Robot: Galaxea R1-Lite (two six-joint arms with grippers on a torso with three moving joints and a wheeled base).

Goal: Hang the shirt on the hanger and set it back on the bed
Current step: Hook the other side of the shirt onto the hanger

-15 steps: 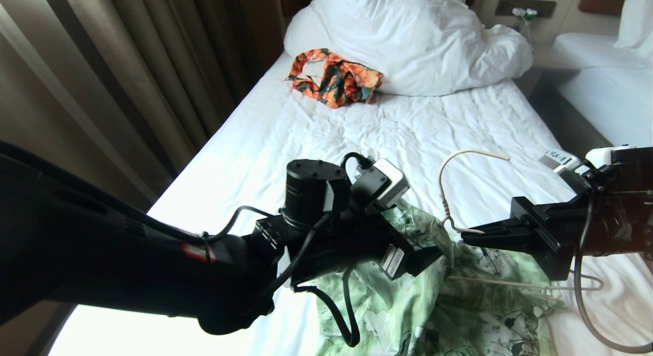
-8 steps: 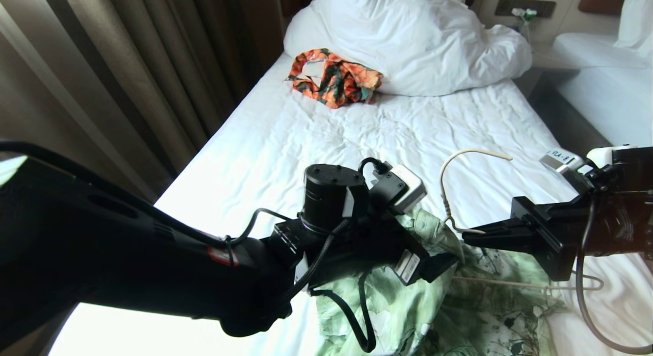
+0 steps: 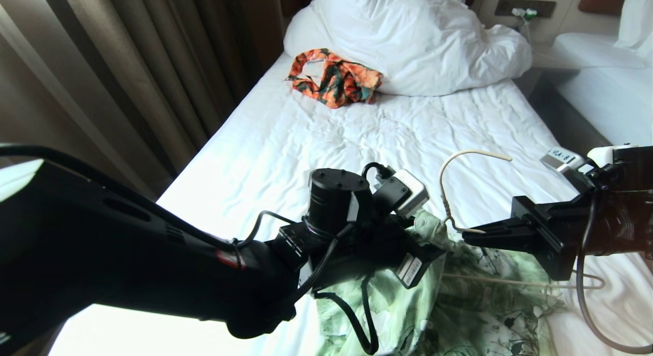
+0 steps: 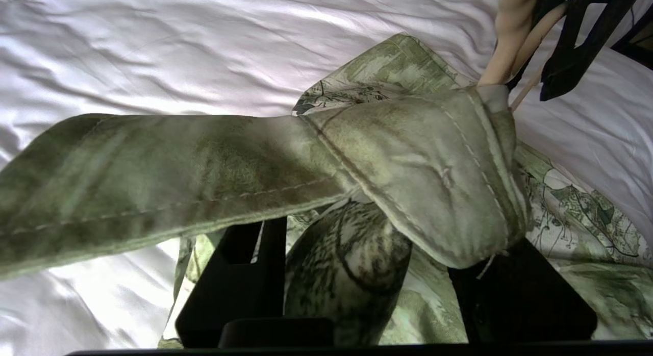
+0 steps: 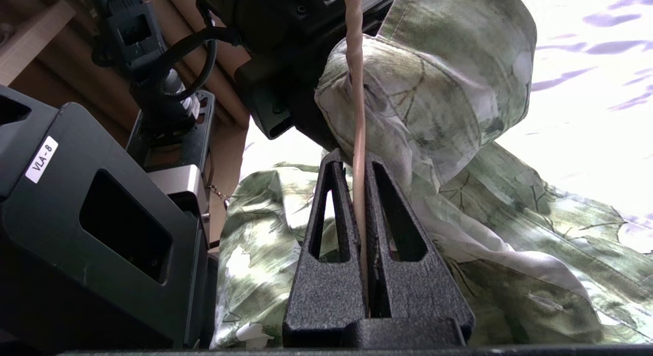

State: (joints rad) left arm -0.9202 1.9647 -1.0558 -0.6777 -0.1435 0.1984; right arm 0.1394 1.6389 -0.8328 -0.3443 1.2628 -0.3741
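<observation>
Shirt (image 3: 459, 310) lies crumpled on the near part of the bed (image 3: 316, 136), its collar (image 4: 428, 172) lifted. Hanger (image 3: 461, 193) stands above the collar, hook up, lower bar across the shirt. Our right gripper (image 3: 467, 236) is clamped on the hanger's shoulder. Our left gripper (image 4: 367, 279) has fabric bunched between part-closed fingers (image 4: 240, 279); firm hold or not, we cannot tell.
</observation>
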